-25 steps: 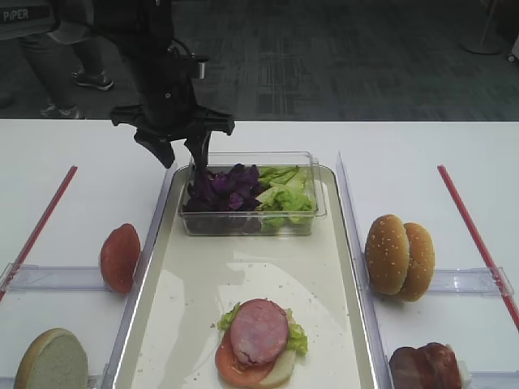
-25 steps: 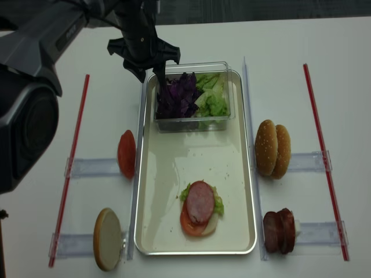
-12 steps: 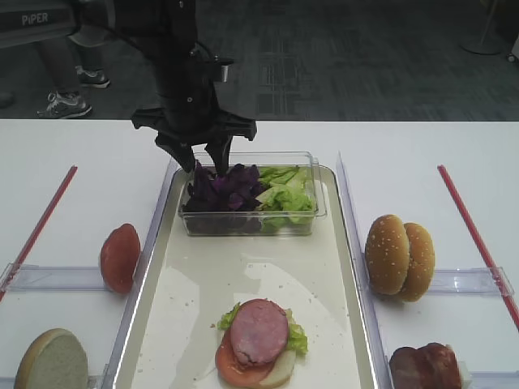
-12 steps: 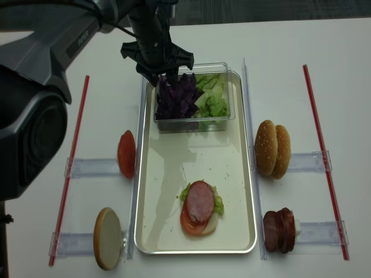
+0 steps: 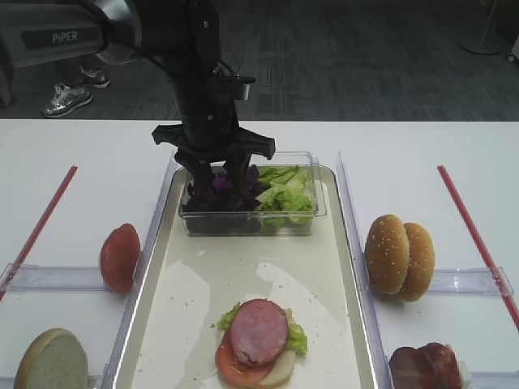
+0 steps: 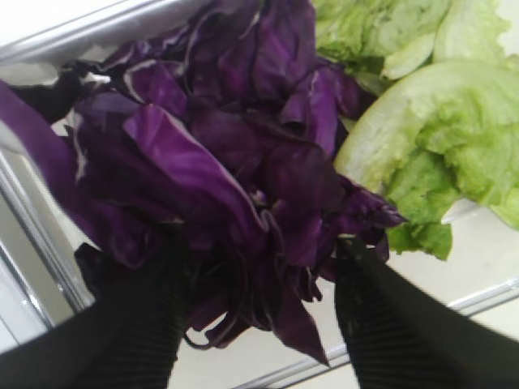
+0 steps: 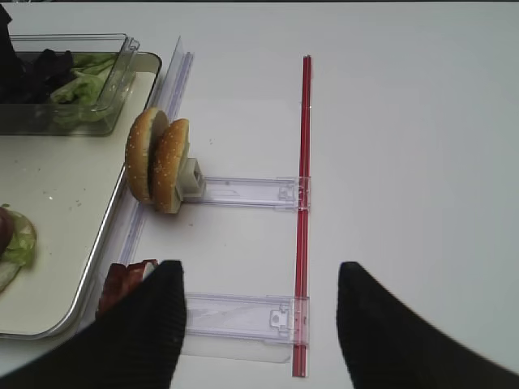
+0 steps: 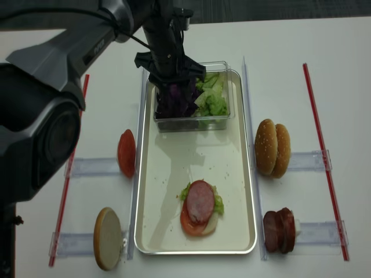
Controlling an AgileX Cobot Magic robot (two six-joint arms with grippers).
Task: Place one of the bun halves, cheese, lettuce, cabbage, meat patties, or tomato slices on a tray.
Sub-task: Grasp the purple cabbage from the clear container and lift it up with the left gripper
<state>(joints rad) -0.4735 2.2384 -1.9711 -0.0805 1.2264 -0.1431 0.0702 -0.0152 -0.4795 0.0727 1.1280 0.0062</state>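
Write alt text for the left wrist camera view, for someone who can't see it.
Close-up from the left gripper, its two dark fingers spread open and lowered on either side of a heap of dark purple cabbage. Light green lettuce lies beside the cabbage on the right, inside the same clear plastic box.

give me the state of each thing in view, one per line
left claw: open, fingers down in the cabbage
right claw: open, empty, above the table
cabbage: loose in the clear box, not gripped
lettuce: in the same box, untouched
clear box: lidless, on the tray's far end
tray: holds a lidless stack with the pink slice on top
bun halves: on edge, off the tray
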